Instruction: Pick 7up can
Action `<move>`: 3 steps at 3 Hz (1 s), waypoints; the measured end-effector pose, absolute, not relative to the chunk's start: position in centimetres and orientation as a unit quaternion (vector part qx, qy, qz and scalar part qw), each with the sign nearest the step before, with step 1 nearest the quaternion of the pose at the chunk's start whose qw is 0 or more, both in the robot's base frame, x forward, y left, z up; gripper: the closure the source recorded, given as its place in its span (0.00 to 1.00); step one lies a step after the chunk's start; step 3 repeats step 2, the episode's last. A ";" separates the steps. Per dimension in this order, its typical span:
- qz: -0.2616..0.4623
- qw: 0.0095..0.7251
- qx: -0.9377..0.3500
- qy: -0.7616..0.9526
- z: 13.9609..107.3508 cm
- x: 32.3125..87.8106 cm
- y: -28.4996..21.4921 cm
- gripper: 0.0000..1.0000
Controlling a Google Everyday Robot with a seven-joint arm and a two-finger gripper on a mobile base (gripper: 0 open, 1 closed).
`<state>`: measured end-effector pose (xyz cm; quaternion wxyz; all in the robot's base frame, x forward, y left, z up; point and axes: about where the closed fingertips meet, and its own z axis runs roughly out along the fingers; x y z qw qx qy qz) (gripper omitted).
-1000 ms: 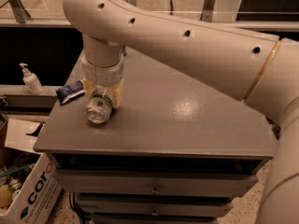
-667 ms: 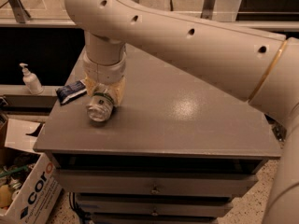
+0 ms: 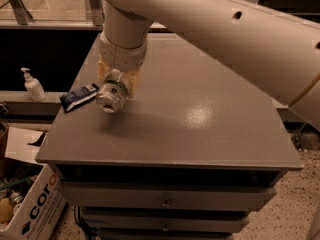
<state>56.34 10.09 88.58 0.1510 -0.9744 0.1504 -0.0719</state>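
The 7up can [image 3: 113, 94] is a silver can with green lettering. It lies tilted with its silver end facing the camera, and it is held a little above the grey tabletop [image 3: 200, 129] near the left edge. Its shadow falls on the table below it. My gripper [image 3: 117, 82] hangs from the big cream arm [image 3: 225, 29] that crosses the top of the view. Its yellowish fingers are shut on the can from either side.
A blue snack packet [image 3: 79, 97] lies on the table's left edge, just left of the can. A white pump bottle [image 3: 33, 85] stands on a ledge to the left. A cardboard box [image 3: 30, 204] sits on the floor at lower left. Drawers [image 3: 165, 196] are under the tabletop.
The can was resting on the table inside the gripper. Now the gripper has risen with it, and the can hangs clear of the surface.
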 end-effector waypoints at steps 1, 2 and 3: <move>-0.051 0.214 -0.960 0.171 92.0 56.9 9.6 1.00; -0.051 0.214 -0.961 0.171 92.0 56.9 9.6 1.00; -0.051 0.214 -0.961 0.171 92.0 56.9 9.6 1.00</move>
